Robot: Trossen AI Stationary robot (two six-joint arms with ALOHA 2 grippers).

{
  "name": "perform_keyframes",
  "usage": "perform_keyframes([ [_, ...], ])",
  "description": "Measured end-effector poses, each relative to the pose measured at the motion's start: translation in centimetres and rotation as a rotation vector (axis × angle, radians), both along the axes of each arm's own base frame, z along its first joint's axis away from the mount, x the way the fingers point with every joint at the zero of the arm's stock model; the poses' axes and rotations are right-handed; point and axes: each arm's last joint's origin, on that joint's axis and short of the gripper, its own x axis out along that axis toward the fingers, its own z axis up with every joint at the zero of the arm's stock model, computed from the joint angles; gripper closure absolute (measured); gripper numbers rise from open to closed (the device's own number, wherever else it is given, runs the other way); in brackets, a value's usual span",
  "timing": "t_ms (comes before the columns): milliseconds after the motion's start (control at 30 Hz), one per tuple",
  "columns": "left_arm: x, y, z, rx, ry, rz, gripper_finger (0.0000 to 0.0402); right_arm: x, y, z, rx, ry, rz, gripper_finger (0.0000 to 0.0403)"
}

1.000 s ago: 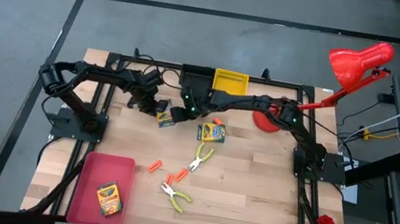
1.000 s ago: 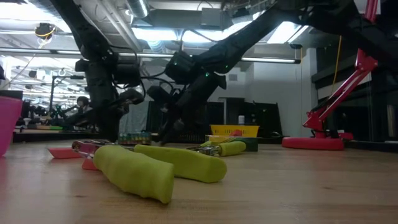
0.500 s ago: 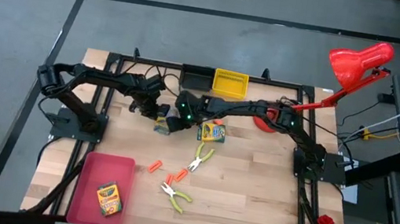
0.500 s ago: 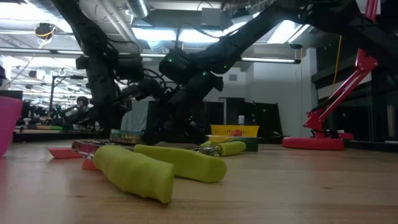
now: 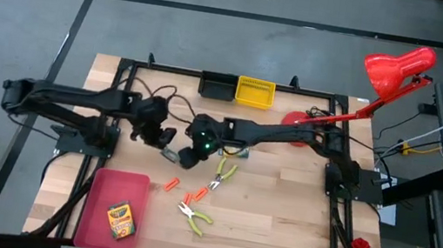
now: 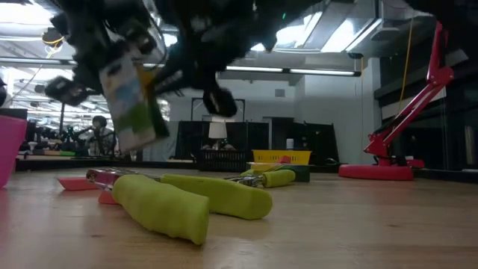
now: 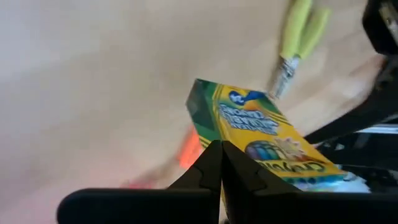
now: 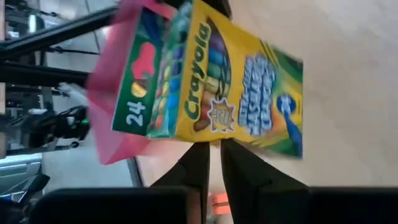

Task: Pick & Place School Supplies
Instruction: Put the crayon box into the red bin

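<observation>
One yellow-and-green crayon box is in the air over the table's middle, tilted, between both grippers. My left gripper comes from the left and my right gripper from the right; both are shut on this box. In the high view the grippers mostly hide it. A second crayon box lies flat, partly under the right arm. A third lies in the red tray. Two lime-handled tools and orange pieces lie on the wood. My left gripper has the crayon box by a long edge, which sits right at its fingertips; the fingers hide the contact itself. The box is lifted clear of the table and tilted. My right gripper pinches the same box at its long yellow edge, near the middle. The printed face shows beyond the fingertips. The box is clear of the table, with the red tray behind it.
The red tray sits at the near left corner. A black bin and a yellow bin stand at the far edge. A red disc lies far right. Bare wood shows on the near right.
Both grippers moved together from the far middle toward the near-left, and upward. The crayon box that lay on the table between them is now lifted clear and hangs tilted. The left arm has stretched out longer.
</observation>
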Motion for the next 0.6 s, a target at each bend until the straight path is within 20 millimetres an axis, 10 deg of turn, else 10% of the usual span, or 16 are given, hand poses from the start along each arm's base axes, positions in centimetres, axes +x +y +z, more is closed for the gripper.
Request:
perform_keyframes([
  [600, -0.5, -5.5, 2.4, -0.085, -0.05, 0.036, 0.04, -0.3, 3.5, 2.0, 0.055, -0.068, 0.063, 0.0364],
])
